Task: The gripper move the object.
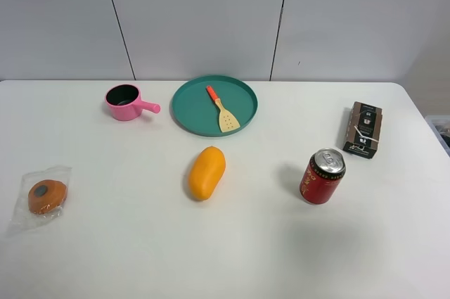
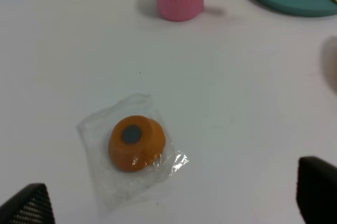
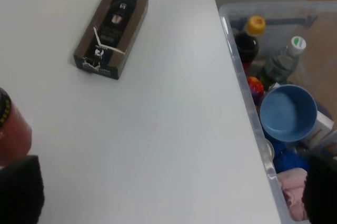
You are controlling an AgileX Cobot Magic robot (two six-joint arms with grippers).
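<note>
On the green plate (image 1: 193,112) lies the spatula (image 1: 222,111); only wrist views show both claws (image 2: 168,203) (image 3: 168,192), wide open, empty.

no text is legible: the print on the dark box (image 3: 111,31) and the gold marks on the red can (image 1: 322,176) are too small to read.

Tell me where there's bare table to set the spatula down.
Bare patches: between the orange-yellow fruit and red can, and the whole near strip. It is crowded around the green plate, where the spatula lies, and the pink pot.
</note>
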